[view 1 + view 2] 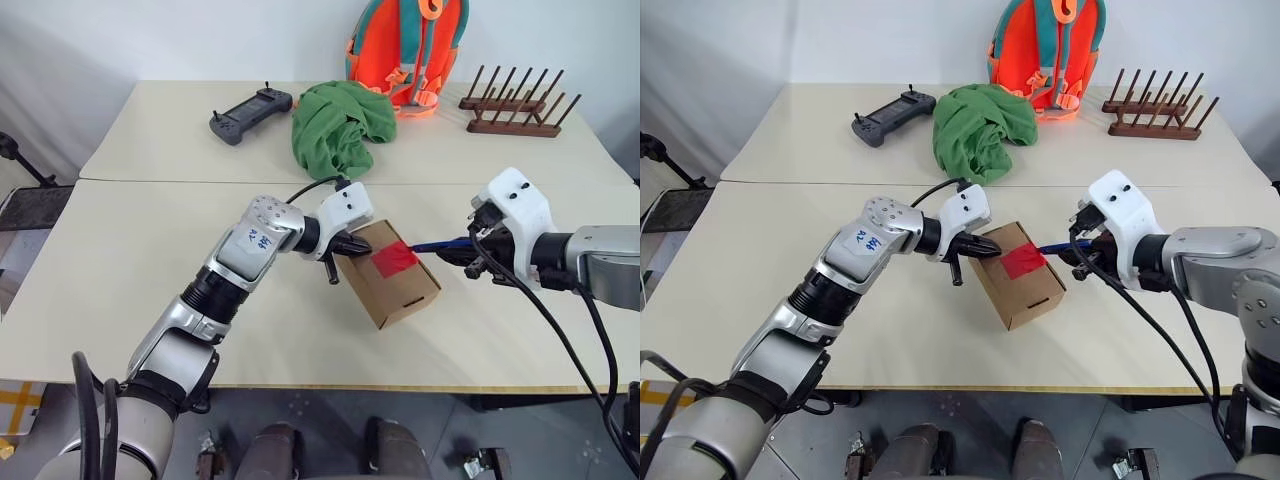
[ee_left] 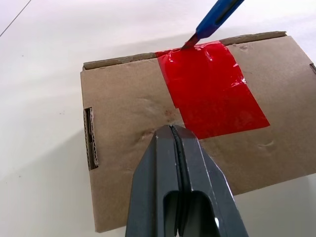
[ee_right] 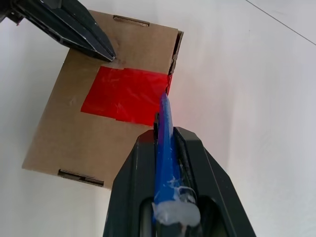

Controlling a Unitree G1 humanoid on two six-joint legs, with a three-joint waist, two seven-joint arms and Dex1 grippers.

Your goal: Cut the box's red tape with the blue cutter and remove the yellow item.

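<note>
One small brown cardboard box [image 1: 392, 275] lies near the front middle of the pale worktop [image 1: 120, 260], turned at an angle, with slot-and-tab joints at its short ends and a few shallow dents in its top panel. A glossy, wrinkled square of bright red tape [image 2: 212, 91] crosses the top and folds over the edge seam on the robot's right side. The left claw [image 2: 173, 131] has its black fingers pressed fully together, tips resting on the box top just beside the tape. The right claw [image 3: 165, 136] is clamped on a slim blue pen-shaped cutter [image 3: 165, 143], whose tip meets the tape's edge at that seam. Farther back sit a green crumpled cloth [image 1: 340, 125], a black game controller [image 1: 248, 113], an orange backpack [image 1: 405, 50] and a dark wooden rack [image 1: 515, 105].
</note>
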